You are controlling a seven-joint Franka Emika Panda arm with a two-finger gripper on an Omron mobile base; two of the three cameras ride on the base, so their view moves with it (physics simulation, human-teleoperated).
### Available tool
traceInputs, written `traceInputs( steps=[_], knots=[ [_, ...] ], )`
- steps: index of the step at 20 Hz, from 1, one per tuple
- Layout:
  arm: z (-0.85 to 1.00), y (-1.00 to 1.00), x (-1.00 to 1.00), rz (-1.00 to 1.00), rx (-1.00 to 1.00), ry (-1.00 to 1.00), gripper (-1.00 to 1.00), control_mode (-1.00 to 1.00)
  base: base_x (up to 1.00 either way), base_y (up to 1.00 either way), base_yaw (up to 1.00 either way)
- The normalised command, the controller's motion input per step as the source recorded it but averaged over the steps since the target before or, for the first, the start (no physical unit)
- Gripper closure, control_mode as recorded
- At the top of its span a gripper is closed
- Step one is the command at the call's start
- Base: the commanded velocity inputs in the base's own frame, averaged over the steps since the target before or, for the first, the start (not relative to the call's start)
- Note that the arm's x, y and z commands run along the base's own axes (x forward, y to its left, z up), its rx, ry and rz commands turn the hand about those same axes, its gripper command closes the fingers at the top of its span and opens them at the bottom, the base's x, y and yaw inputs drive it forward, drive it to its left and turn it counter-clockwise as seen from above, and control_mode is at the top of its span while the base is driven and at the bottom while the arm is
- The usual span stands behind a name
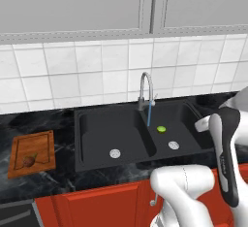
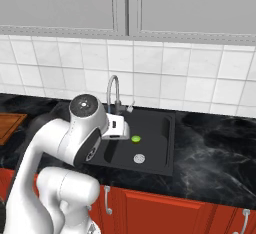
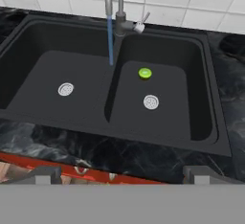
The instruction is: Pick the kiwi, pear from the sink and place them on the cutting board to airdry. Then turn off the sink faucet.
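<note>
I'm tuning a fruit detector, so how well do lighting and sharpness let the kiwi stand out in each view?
Left base view: even light, the kiwi a small soft green dot on the black sink. Right base view: much the same, no glare. Hand view: kiwi largest, rim and centre distinct, slightly soft edges.

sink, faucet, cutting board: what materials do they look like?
Sink: matte black, no glare, probably composite or coated; rendered, so unsure. Drains look like bright metal.
Faucet: silver with a soft sheen, likely brushed metal; the base is darker.
Cutting board: reddish-brown, seemingly wood, with a dark groove inside the edge.
</note>
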Motion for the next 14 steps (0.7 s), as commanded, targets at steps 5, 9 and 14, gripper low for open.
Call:
traceInputs(
  steps=[5, 9, 14],
  knots=[
    [-0.04, -0.03, 0.34, -0.03, 0.0, 0.0, -1.0, -1.0, 0.0, 0.0, 0.0],
    [-0.01, 0.0, 0.38, -0.05, 0.0, 0.03, -1.0, -1.0, 0.0, 0.0, 0.0],
    [-0.22, 0.0, 0.34, -0.05, 0.0, 0.0, -1.0, -1.0, 0.0, 0.0, 0.0]
  ],
)
